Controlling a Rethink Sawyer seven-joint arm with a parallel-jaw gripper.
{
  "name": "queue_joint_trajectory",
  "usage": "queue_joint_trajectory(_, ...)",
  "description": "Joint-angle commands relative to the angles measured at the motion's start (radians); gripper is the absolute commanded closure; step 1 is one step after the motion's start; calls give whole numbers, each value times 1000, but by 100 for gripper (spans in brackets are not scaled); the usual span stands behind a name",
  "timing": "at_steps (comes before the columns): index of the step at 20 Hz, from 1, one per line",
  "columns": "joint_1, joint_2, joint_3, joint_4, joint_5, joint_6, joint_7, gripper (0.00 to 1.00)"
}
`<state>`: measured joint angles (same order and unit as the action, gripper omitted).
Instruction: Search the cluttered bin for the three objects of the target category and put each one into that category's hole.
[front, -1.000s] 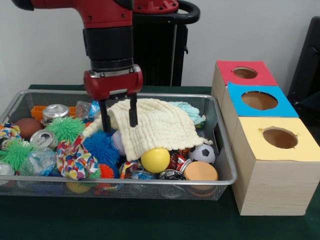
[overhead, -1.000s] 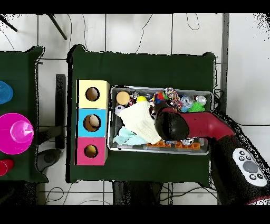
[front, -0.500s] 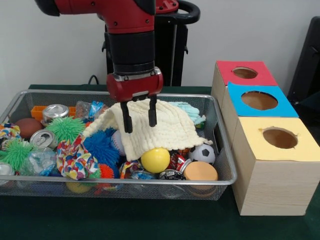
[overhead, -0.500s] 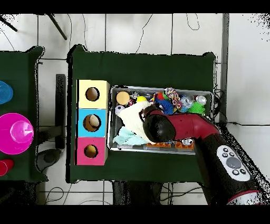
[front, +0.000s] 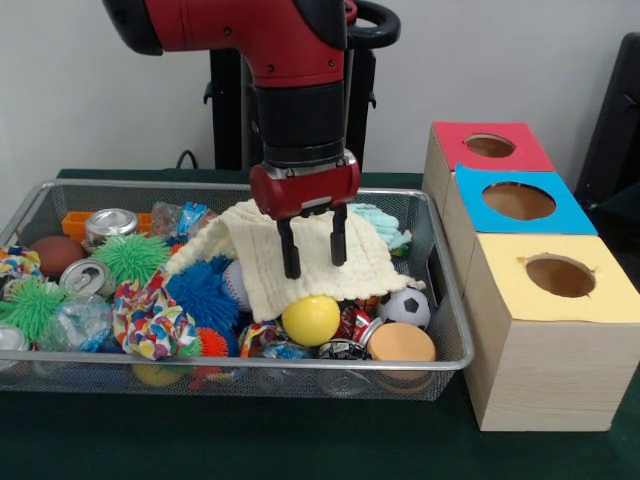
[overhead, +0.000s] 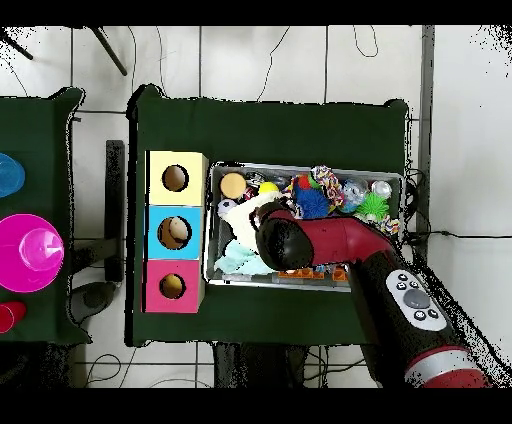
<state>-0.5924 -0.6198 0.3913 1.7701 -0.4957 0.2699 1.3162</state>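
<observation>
My gripper (front: 315, 262) hangs open just above a cream waffle cloth (front: 372, 262) that is draped over the middle of the wire bin (front: 250, 361); nothing sits between its fingers. A yellow ball (front: 311, 320), a small soccer ball (front: 405, 306) and an orange ball (front: 400, 343) lie under and in front of the cloth's edge. A pale teal cloth (front: 380, 222) lies behind it. From overhead the arm's wrist (overhead: 283, 240) hides the gripper, and only the cream cloth's left part (overhead: 244, 214) shows. The red hole box (front: 490, 146), blue hole box (front: 518, 201) and yellow hole box (front: 560, 275) stand right of the bin.
The bin's left half holds a blue spiky ball (front: 203, 293), a green spiky ball (front: 130, 257), cans (front: 110, 224), a brown ball (front: 55, 255) and a patterned cloth (front: 150, 315). A pink dish (overhead: 30, 252) sits on a side table in the overhead view.
The gripper has travelled right across the cream cloth in the front view, toward the boxes, staying open and empty. The bin's contents have not shifted.
</observation>
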Motion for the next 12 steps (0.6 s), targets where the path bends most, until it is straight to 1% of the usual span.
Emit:
queue_joint_trajectory(1, -4, 94, -76, 40, 40, -121, 250, 0)
queue_joint_trajectory(4, -2, 121, -91, 31, 30, -126, 220, 0)
queue_joint_trajectory(8, 2, 168, -130, 14, 2, -161, 195, 0)
queue_joint_trajectory(12, 5, 199, -171, 0, -17, -164, 168, 0)
